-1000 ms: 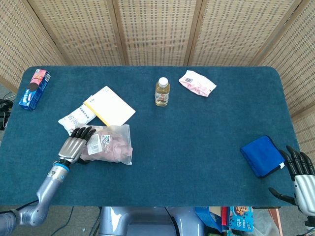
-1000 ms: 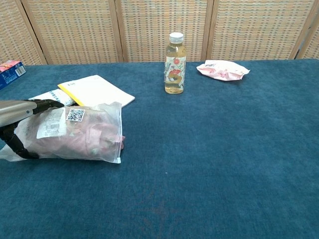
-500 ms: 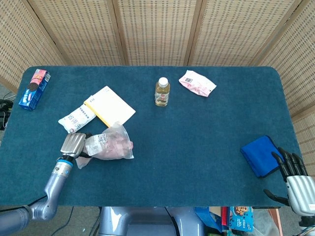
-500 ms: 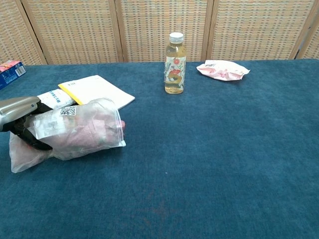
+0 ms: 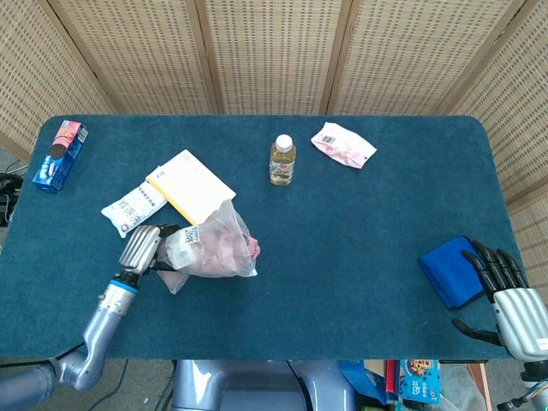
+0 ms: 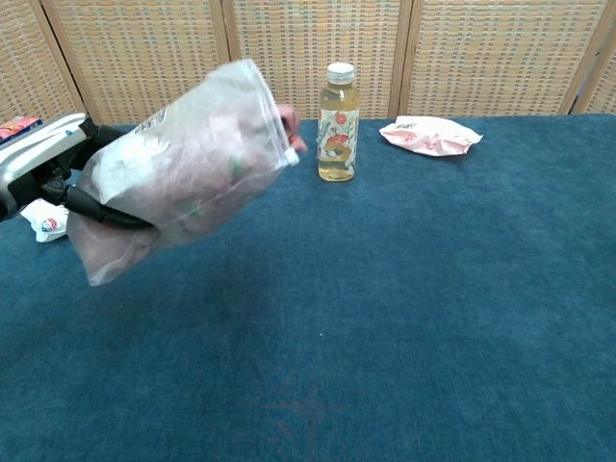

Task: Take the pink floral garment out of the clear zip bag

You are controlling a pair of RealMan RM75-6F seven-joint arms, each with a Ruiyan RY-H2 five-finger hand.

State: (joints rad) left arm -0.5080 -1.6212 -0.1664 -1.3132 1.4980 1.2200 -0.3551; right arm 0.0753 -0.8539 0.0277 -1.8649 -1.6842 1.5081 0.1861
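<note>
The left hand [image 5: 141, 248] has lifted the bag [image 5: 214, 251] clear of the table [image 5: 342, 240]; a second ago it lay flat on the cloth under that hand, and now, in the chest view, it hangs in the air tilted, its far corner raised toward the bottle [image 6: 337, 121]. The dark fingers [image 6: 101, 214] wrap under and around the near end of the bag [image 6: 188, 159], so the grip looks firm. The garment [image 5: 224, 248] is still inside, a pink mass showing through the plastic, with a bit of pink peeking at the raised corner [image 6: 289, 130] where the zip edge seems to be; whether the zip is open I cannot tell. The right hand [image 5: 505, 291] has crept up at the table's near right edge beside the blue cloth [image 5: 454, 270], fingers spread and holding nothing. So the pickup is done and extraction has not begun: the likely next step is bringing the right hand across to the bag's mouth. The notebook [image 5: 190, 184] and white packet [image 5: 133, 205] lie untouched behind.
</note>
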